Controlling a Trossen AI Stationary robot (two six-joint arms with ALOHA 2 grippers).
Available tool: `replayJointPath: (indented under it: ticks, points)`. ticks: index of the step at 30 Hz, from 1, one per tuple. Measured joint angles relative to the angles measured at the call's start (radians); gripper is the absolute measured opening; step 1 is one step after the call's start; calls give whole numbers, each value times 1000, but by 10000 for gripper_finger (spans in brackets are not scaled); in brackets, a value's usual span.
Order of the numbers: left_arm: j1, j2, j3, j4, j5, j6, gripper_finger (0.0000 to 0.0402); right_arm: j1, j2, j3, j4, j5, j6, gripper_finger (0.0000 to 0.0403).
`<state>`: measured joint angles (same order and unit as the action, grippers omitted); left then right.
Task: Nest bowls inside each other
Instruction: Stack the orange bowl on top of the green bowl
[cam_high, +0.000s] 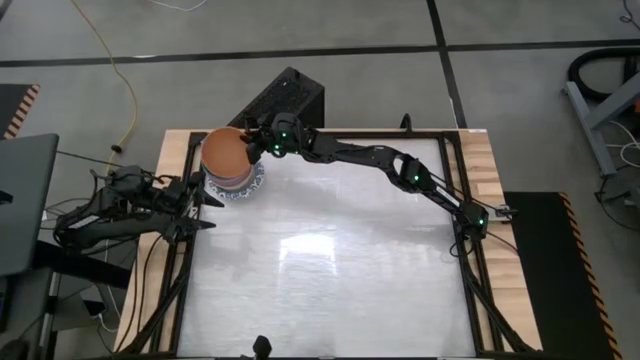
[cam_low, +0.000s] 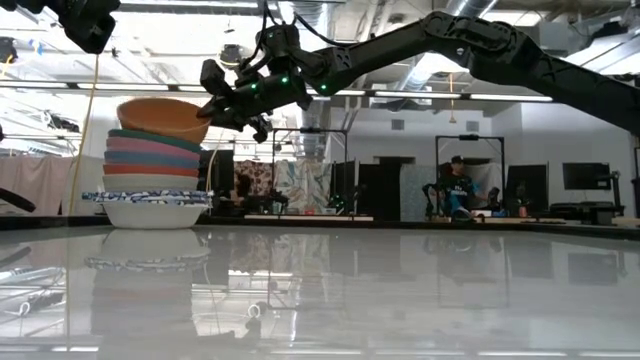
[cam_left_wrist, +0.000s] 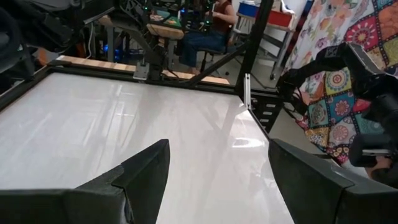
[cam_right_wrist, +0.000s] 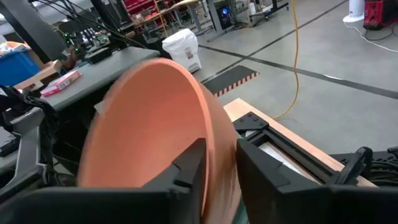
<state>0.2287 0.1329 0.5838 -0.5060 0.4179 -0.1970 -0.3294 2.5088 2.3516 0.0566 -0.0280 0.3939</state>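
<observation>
High view: orange bowl (cam_high: 225, 151) topped the stack (cam_high: 236, 182), just beside right gripper (cam_high: 252, 142). Low view showed stacked colours. Right wrist: fingers (cam_right_wrist: 186, 171) straddled the rim, slightly parted. Left gripper (cam_left_wrist: 217, 168) spread, empty; stack unseen there.

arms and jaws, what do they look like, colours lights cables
Both arms are dark, near-black and jointed. The right arm carries small green lights at its joints, and black cables run along both. The left gripper has two broad, wedge-shaped matte black fingers. The right gripper has blocky black fingers with flat inner faces.
</observation>
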Motion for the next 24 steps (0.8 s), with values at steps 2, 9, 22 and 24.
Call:
replayJointPath:
  ticks: [2,9,22,24]
  points:
    - [0,0,0,0,0,0,263,0,0,0,4,1,-2,120]
    - [0,0,0,-11,-28,0,263,-2,0,3,82,1,-40,144]
    - [0,0,0,-105,-318,-2,262,-3,-3,4,131,-76,-202,111]
    - [0,0,0,-106,-318,-6,262,-5,-3,-9,127,-76,-215,105]
